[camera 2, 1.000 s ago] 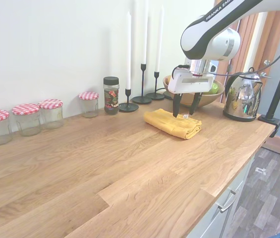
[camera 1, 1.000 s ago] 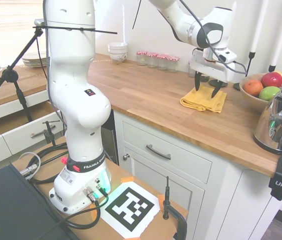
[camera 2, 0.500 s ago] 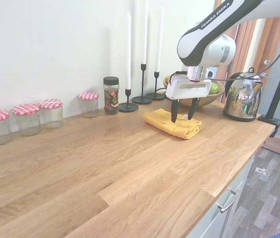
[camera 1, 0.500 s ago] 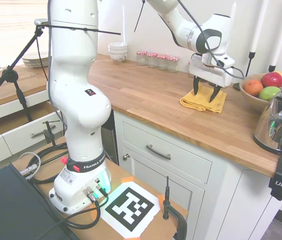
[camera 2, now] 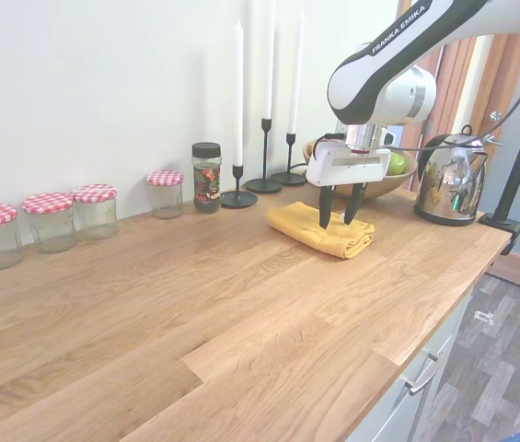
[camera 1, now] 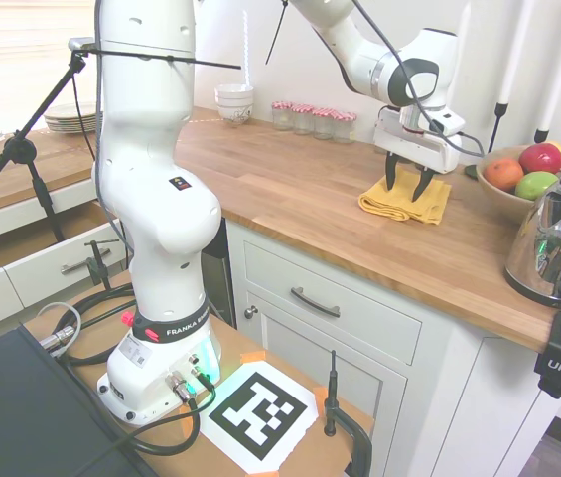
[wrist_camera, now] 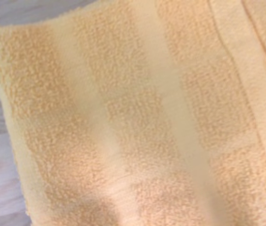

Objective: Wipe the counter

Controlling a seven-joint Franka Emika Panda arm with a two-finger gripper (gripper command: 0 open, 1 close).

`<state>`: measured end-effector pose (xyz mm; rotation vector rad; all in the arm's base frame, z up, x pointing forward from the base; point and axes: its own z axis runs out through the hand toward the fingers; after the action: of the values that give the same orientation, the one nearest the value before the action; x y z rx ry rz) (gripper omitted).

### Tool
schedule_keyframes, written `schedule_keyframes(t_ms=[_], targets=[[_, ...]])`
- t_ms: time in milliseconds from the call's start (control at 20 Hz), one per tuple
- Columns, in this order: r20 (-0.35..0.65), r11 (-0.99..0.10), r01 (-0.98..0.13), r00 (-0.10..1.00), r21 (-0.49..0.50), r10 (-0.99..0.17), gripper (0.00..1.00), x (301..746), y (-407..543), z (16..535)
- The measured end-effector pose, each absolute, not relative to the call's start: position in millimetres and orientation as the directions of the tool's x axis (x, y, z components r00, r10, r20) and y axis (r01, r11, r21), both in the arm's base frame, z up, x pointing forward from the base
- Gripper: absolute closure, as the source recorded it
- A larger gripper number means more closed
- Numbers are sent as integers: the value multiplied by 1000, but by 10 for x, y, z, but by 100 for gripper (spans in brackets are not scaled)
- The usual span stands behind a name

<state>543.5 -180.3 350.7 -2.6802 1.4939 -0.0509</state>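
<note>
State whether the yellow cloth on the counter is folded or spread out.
Folded: the yellow cloth lies as a thick, layered pad on the counter, its stacked edges visible.

White glossy arm (camera 1: 156, 179), rounded segments, black joint rings. "FRANKA EMIKA" lettering on links. Black cable along forearm; gripper (camera 2: 337, 219) w/ dark fingers (camera 2: 325, 210).

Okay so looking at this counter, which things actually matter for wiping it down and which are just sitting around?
For the job:
- counter
- folded yellow cloth
- gripper, open, fingers down at the cloth

Just lying about:
- four red-checked jars
- dark-lidded jar
- three candlesticks
- fruit bowl
- kettle
- stacked white bowls
</note>
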Motion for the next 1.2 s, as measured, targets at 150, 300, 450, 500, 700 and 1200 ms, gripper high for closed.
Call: schedule_keyframes(t_ms=[150, 300, 450, 500, 700, 1200], targets=[[-7, -526, -847, 528, -76, -849, 100, 5444, -1784, 3461], [-9, -525, -848, 527, -75, -850, 100, 5435, -1776, 3408], [-8, -523, -849, 525, -78, -851, 100, 5431, -1775, 3393], [-7, -523, -849, 525, -79, -851, 100, 5430, -1775, 3389], [5, -522, -848, 524, -88, -852, 100, 5418, -1774, 3398], [14, -516, -850, 517, -106, -856, 100, 5307, -1790, 3514]])
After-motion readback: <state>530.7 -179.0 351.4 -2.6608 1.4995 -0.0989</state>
